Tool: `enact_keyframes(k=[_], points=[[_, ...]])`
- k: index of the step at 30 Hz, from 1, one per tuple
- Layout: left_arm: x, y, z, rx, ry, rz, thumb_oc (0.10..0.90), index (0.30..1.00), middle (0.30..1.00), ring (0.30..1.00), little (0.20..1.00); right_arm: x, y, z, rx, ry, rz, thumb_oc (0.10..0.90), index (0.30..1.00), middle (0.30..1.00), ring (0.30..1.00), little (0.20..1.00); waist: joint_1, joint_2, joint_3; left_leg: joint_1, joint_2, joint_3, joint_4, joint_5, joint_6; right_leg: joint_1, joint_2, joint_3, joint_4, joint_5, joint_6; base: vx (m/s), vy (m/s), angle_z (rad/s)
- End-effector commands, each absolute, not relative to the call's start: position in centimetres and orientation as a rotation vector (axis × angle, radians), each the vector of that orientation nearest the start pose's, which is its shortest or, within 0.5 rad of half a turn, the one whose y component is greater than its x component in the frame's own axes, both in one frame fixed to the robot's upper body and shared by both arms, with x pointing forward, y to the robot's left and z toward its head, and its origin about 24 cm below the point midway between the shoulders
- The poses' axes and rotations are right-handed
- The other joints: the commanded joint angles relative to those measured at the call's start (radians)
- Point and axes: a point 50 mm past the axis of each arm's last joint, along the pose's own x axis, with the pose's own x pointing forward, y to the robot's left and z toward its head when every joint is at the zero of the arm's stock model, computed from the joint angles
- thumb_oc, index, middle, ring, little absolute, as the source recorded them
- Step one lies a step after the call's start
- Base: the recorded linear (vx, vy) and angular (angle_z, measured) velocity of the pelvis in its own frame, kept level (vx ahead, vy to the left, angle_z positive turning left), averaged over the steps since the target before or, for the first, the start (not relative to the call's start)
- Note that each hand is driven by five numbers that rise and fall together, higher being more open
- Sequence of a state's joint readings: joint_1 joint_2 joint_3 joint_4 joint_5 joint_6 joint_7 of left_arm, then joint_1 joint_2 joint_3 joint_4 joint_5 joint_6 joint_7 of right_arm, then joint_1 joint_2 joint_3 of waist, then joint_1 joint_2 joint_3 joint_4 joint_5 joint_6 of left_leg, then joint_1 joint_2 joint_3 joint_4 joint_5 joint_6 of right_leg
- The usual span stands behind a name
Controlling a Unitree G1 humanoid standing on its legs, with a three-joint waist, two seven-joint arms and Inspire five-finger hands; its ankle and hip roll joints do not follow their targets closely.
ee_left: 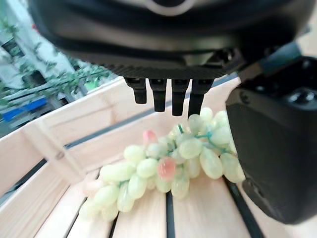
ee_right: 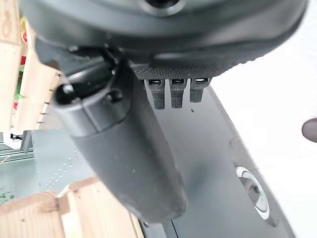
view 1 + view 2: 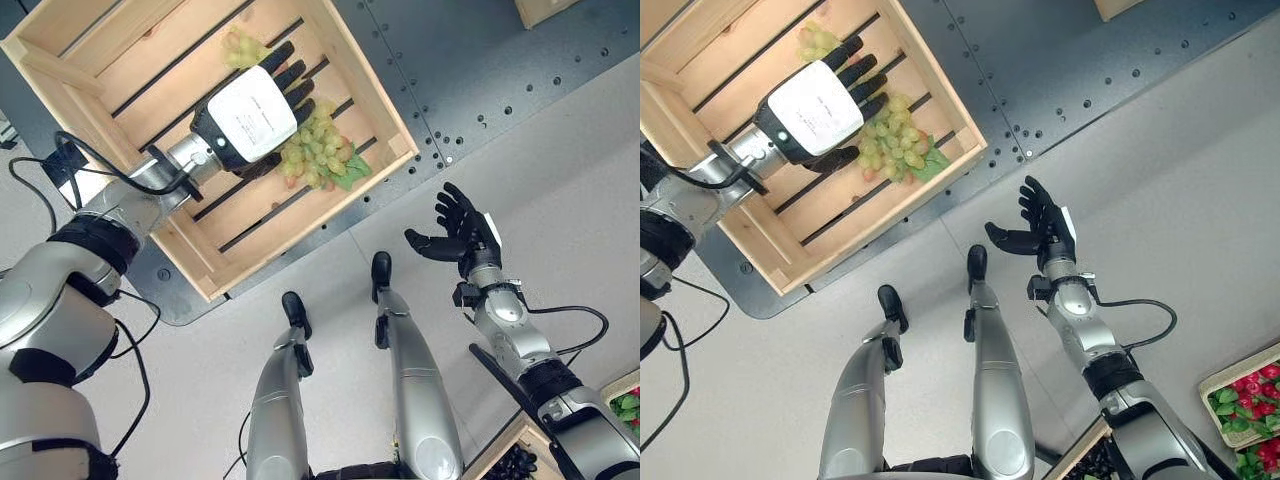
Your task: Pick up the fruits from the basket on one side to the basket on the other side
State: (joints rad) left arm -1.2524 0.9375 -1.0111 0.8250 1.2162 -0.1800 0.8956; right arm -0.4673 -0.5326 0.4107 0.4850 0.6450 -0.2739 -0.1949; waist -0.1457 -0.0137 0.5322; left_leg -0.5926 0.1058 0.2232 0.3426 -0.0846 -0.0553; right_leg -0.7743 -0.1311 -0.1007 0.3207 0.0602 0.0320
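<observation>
Left eye view, inspected from the left: a slatted wooden crate (image 3: 60, 60) sits on a dark perforated plate (image 3: 470, 60). The left hand (image 3: 250, 112) hangs over the crate floor, fingers straight and spread, holding nothing. Directly under and just beyond it lies a bunch of green grapes (image 3: 318, 152) with a leaf at one end; its other end lies further in, past the hand. The left wrist view shows the fingers (image 1: 159, 96) apart above the bunch (a few berries blush pink). Assessment: the bunch is light, soft and easily bruised; loose berries may shed under a hard squeeze. Best purchase is likely a gentle cupping round the thick middle, near the stem. To the right, the right hand (image 3: 462, 232) hangs over bare floor, open and empty.
</observation>
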Motion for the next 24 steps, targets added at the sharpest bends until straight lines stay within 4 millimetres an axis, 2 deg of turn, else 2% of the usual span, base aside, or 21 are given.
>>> enact_keyframes(k=[1, 8, 18, 24], points=[[35.7, 21.4, 27.7, 2.197, -1.472, 0.235, 0.8, 0.9, 0.9, 0.9, 0.9, 33.1, -19.4, 10.6, 0.035, -0.228, 0.044, 0.8, 0.9, 0.9, 0.9, 0.9, 0.004, 0.002, -0.012, -0.11, 0.008, 0.0, 0.113, -0.005, -0.008, 0.063, -0.008, -0.05, 0.019, -0.1, 0.024, 0.0, 0.0, 0.0], [35.1, 21.8, 27.4, 2.096, -1.507, 0.303, 0.8, 0.9, 0.9, 0.9, 0.9, 33.0, -19.2, 10.6, 0.023, -0.219, 0.048, 0.8, 0.9, 0.9, 0.9, 0.9, 0.013, 0.002, -0.012, -0.108, 0.005, -0.004, 0.104, -0.002, -0.008, 0.065, -0.011, -0.055, 0.009, -0.098, 0.024, 0.0, 0.0, 0.0], [35.3, 21.0, 25.9, 2.094, -1.461, 0.138, 0.8, 0.9, 0.9, 0.9, 0.9, 33.1, -19.2, 10.6, 0.02, -0.205, 0.05, 0.8, 0.9, 0.9, 0.9, 0.9, 0.014, -0.003, -0.012, -0.115, 0.004, -0.009, 0.107, 0.0, -0.011, 0.064, -0.008, -0.055, 0.003, -0.093, 0.026, 0.0, 0.0, 0.0], [35.9, 20.4, 26.2, 2.101, -1.356, 0.136, 0.8, 0.9, 0.9, 0.9, 0.9, 33.5, -19.2, 10.8, 0.022, -0.201, 0.049, 0.8, 0.9, 0.9, 0.9, 0.9, 0.011, -0.006, -0.012, -0.119, 0.005, -0.007, 0.106, 0.002, -0.012, 0.059, -0.005, -0.052, -0.001, -0.089, 0.028, 0.0, 0.0, 0.0]])
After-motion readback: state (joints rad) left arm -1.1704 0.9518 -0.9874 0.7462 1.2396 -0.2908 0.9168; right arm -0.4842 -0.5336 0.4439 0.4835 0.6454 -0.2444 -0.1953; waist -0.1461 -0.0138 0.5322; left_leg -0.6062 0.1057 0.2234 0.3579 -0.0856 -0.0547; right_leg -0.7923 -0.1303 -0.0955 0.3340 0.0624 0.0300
